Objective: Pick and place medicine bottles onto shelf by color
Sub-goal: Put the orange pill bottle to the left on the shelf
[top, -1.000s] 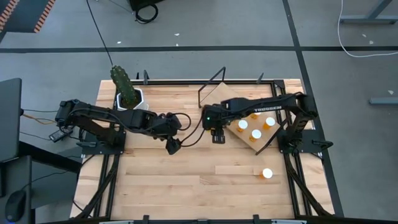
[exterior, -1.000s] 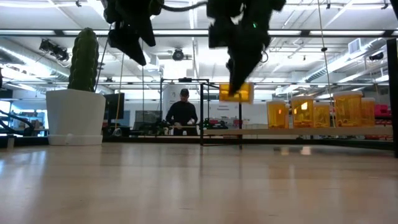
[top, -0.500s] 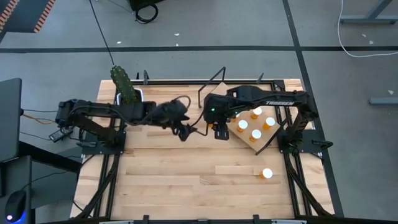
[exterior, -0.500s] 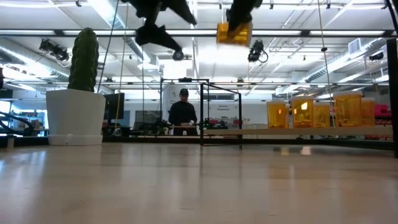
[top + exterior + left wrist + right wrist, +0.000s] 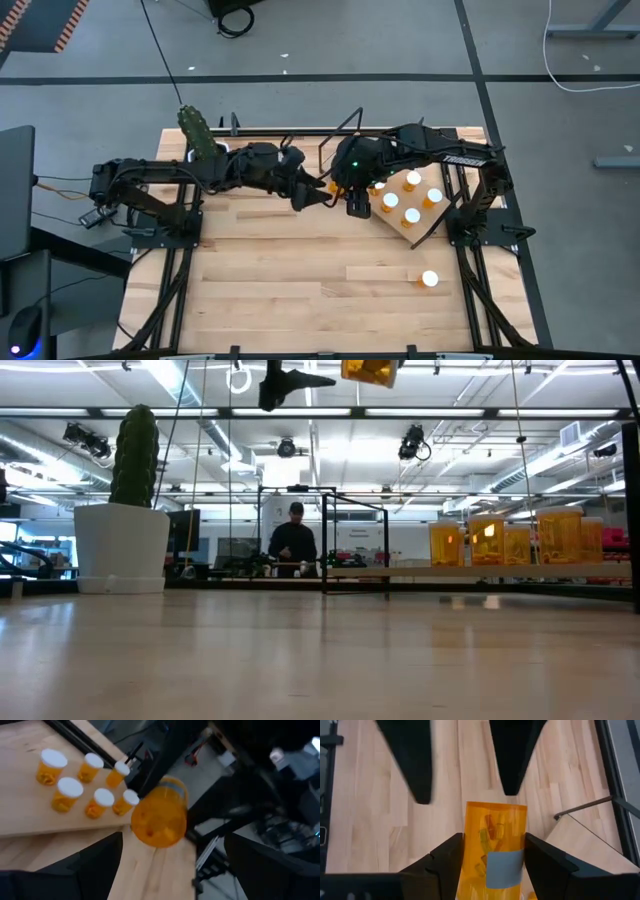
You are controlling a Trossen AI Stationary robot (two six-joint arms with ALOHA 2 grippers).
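Above the wooden table [image 5: 270,290], your right gripper [image 5: 492,852] is clamped on an orange bottle [image 5: 495,847], held high beside the shelf [image 5: 392,228]. Your left gripper [image 5: 318,192] faces it with fingers spread wide, nothing between them. The bottle's long axis runs along the right fingers, so the shelf, with its capped bottles [image 5: 412,216], lies just beyond, nearer your right arm.

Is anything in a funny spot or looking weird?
Yes. One bottle stands alone on the table, apart from the others grouped on the tilted shelf. Also, the bottle held by the right gripper shows no white cap, unlike the rest.
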